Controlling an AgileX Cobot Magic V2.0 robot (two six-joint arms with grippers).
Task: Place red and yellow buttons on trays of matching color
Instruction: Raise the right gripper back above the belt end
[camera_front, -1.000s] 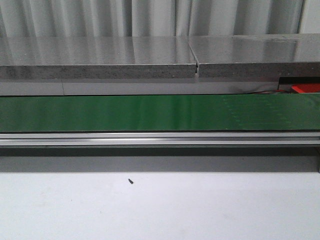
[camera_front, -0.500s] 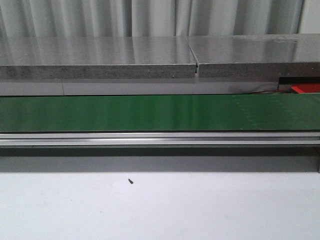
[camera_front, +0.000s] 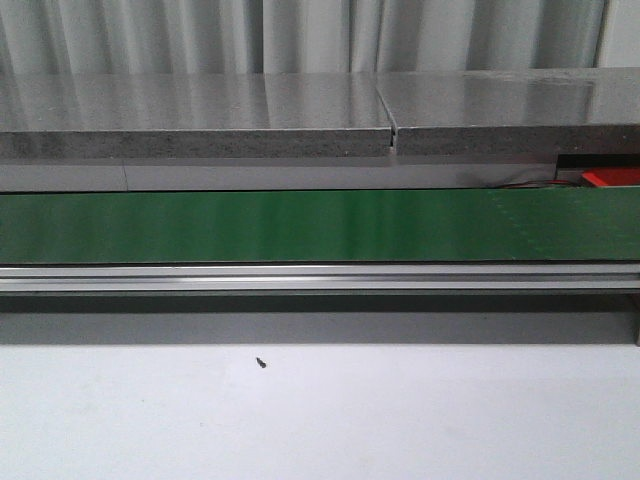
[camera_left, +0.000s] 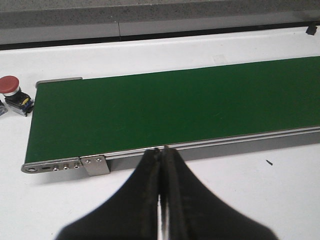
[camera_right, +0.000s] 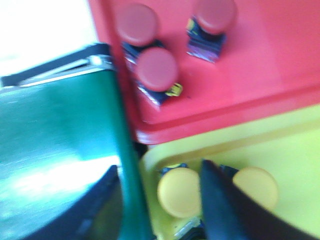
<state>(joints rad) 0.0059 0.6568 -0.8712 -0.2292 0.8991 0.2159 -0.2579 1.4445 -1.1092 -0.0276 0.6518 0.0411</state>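
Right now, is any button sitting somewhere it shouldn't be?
One red button sits on the white table beside the end of the green belt, not on a tray. The others match: three red on the red tray, two yellow on the yellow tray.

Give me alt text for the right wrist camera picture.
Blurred close view: the right gripper, fingers apart, hovers over a yellow tray with two yellow buttons in it. Beside it a red tray holds three red buttons, next to the green conveyor belt.
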